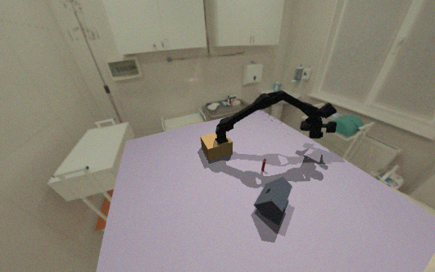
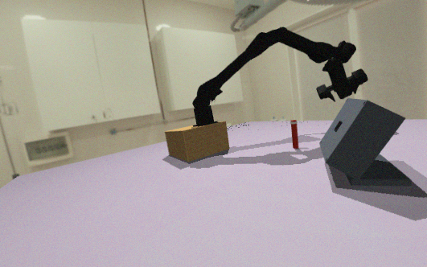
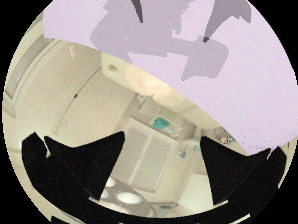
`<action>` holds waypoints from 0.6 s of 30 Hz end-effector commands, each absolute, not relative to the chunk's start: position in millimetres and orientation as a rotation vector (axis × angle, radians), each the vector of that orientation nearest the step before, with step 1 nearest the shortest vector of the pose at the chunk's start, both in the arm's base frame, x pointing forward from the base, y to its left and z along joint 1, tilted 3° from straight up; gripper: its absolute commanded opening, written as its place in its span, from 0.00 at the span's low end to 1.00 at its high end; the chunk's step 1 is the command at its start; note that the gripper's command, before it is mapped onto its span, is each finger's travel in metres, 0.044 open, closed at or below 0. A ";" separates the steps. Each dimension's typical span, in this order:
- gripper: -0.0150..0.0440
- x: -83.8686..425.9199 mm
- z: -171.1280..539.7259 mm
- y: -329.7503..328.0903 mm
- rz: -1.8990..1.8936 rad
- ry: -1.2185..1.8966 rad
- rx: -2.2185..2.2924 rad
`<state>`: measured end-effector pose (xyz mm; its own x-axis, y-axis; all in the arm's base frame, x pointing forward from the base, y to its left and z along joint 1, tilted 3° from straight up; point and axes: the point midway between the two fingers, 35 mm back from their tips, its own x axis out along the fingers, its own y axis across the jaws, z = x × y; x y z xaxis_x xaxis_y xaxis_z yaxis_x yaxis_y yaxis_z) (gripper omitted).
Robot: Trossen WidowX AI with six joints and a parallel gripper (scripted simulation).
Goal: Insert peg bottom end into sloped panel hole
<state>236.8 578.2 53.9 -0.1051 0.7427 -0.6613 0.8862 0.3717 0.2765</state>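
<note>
A pale lilac table (image 1: 172, 205) (image 2: 137, 209) (image 3: 255, 85) spread across the room, with beige walls and white wall cupboards (image 1: 160, 26) (image 2: 88, 76) behind it. A tall window (image 1: 405, 61) rose at the right of the top view, and white trolley furniture (image 1: 98, 141) stood off the table's left side in that view.

On the table, the slim red peg (image 1: 264, 165) (image 2: 294, 135) stood upright, with a pale band near its top. It was between the wooden box under the arm and the dark blue-grey block, apart from both and closer to the block. The block (image 1: 274, 199) (image 2: 363, 138) leaned on the table, its sloped face turned toward the arm's base side. A small, dark, elongated hole (image 1: 268, 191) (image 2: 338, 126) showed in that face; its depth could not be made out.

Farther out, the black arm (image 1: 243, 115) (image 2: 235, 68) rose from the tan wooden box (image 1: 217, 148) (image 2: 197, 141), arched high over the table and bent down at its far end. There the gripper (image 1: 318, 130) (image 2: 344, 97) (image 3: 164, 139) hung in the air, well above the table and apart from the peg. Its fingers stood wide apart with nothing between them. In the exterior view it appeared just above the block's upper edge, while the top view showed it off to one side of the block. Broad grey shadows (image 1: 254, 176) (image 2: 273, 158) (image 3: 150, 35) of the arm and gripper lay across the table.
</note>
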 end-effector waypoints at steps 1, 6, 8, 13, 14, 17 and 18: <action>0.98 237.1 53.9 577.8 -0.240 1.884 1.410; 1.00 244.4 53.6 568.5 -0.169 1.849 1.346; 1.00 247.7 53.5 564.2 -0.137 1.833 1.315; 1.00 255.6 53.1 553.0 -0.060 1.793 1.236; 1.00 257.2 53.1 550.7 -0.045 1.785 1.220; 1.00 261.7 52.8 543.8 -0.002 1.760 1.170; 1.00 263.2 52.8 541.5 0.013 1.752 1.154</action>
